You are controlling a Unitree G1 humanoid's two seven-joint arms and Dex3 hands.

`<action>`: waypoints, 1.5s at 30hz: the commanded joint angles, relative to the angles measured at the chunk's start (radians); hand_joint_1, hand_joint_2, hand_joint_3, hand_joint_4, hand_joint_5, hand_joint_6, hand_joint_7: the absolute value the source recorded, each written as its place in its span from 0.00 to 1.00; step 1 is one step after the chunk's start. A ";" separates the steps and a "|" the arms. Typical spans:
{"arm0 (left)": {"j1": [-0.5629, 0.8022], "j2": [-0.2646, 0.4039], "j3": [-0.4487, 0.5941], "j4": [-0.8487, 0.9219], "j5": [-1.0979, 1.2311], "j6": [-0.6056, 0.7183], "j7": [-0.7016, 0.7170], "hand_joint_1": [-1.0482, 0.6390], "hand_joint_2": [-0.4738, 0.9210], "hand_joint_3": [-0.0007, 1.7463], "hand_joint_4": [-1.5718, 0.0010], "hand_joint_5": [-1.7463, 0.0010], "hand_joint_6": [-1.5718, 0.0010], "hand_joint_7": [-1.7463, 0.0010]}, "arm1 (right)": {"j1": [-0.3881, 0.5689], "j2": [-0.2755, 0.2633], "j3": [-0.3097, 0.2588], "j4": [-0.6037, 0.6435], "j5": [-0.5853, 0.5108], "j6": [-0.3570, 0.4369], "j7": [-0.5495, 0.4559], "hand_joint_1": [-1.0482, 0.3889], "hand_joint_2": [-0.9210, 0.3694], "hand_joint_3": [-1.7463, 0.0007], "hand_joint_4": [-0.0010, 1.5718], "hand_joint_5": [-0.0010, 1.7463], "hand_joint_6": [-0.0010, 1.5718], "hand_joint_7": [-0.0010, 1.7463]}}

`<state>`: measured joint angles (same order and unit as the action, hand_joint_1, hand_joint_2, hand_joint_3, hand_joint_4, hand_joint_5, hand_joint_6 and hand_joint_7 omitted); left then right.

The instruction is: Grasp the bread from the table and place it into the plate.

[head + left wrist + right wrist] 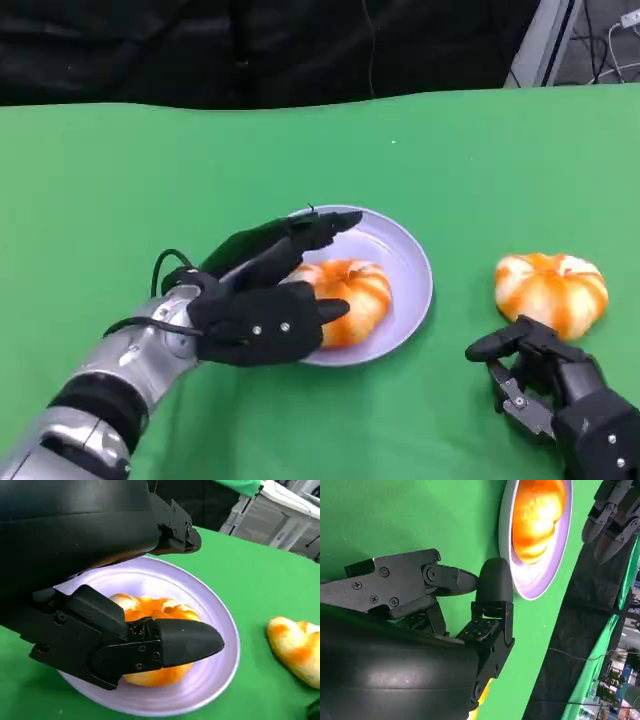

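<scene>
On plate (410,262): bread (348,297), left robot hand (262,318) spread wide over it (second bread (551,291) beside).

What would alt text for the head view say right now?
The left hand reaches over a lavender plate on the green table, fingers spread above the orange-glazed bread lying in it. A second bread lies on the table to the right, just beyond the right hand, which holds nothing.
</scene>
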<state>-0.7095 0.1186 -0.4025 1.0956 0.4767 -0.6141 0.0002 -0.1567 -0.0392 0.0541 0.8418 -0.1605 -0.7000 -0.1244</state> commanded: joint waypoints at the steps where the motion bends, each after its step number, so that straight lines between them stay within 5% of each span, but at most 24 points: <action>1: 0.042 0.012 0.071 -0.053 -0.114 -0.012 -0.106 0.00 1.00 0.49 0.96 0.99 0.91 0.99 | 0.020 -0.003 0.002 0.009 -0.004 0.031 0.004 0.52 0.00 0.76 0.44 1.00 0.44 0.72; 9: 0.146 -0.040 0.254 -0.162 -0.436 -0.043 -0.329 0.08 1.00 0.41 0.87 0.97 0.84 0.98 | 0.020 -0.006 0.008 0.005 -0.019 0.031 -0.011 0.52 0.00 0.76 0.46 1.00 0.46 0.70; 24: 0.327 -0.067 0.476 -0.387 -0.848 0.131 -0.703 0.09 1.00 0.35 0.78 0.98 0.79 0.99 | 0.008 -0.010 0.005 0.031 -0.015 0.020 -0.005 0.52 0.00 0.76 0.45 1.00 0.48 0.67; 35: 0.475 -0.039 0.615 -0.515 -1.006 0.274 -0.808 0.12 1.00 0.28 0.70 0.98 0.75 0.99 | 0.009 -0.008 0.001 0.027 -0.009 0.027 0.000 0.52 0.00 0.77 0.44 1.00 0.48 0.66; 45: 0.524 0.006 0.710 -0.471 -1.039 0.264 -0.879 0.16 1.00 0.28 0.69 0.99 0.74 0.99 | 0.008 -0.010 -0.003 0.031 -0.010 0.022 0.005 0.53 0.00 0.76 0.44 1.00 0.48 0.66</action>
<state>-0.1989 0.0787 0.2622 0.5842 -0.5419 -0.3273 -0.8450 -0.1653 -0.0398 0.0534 0.8529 -0.1734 -0.6934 -0.1249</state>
